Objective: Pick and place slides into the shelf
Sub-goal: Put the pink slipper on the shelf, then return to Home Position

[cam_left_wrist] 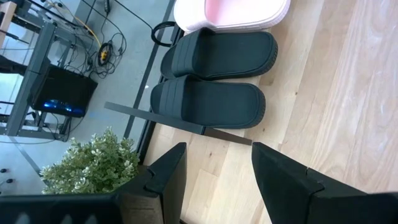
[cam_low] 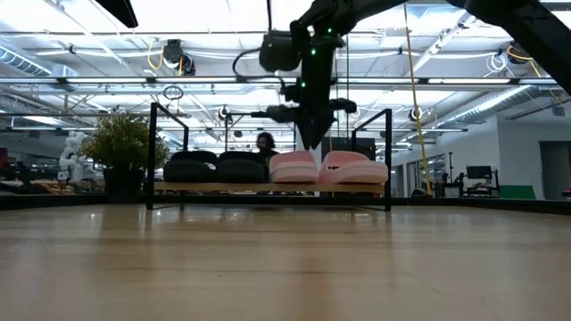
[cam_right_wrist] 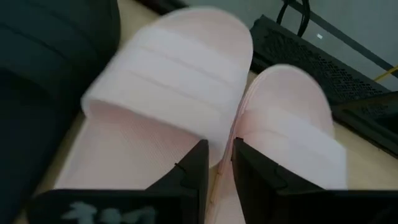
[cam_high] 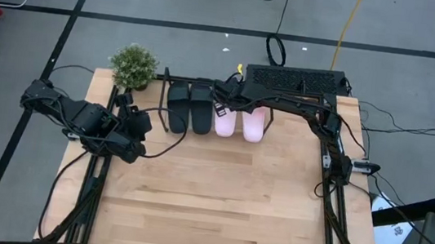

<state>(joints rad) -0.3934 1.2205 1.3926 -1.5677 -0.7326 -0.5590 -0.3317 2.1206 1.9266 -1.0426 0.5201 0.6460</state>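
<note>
1. All four slides are sitting on the shelf [cam_high: 166, 100] – black pair [cam_high: 189, 107] beside the plant [cam_high: 134, 65], pink pair [cam_high: 239, 123] farther from it.
2. The right gripper [cam_high: 221, 104] is hovering over the pink pair, fingers nearly together, gripping nothing (placing looks finished); next it needs lifting clear.
3. The left gripper [cam_high: 140, 121] is waiting near the shelf, parted, empty.
4. The wooden table [cam_high: 216, 204] is standing in a workshop hall.

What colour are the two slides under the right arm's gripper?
Light pink slides, clearest in the right wrist view.
</note>
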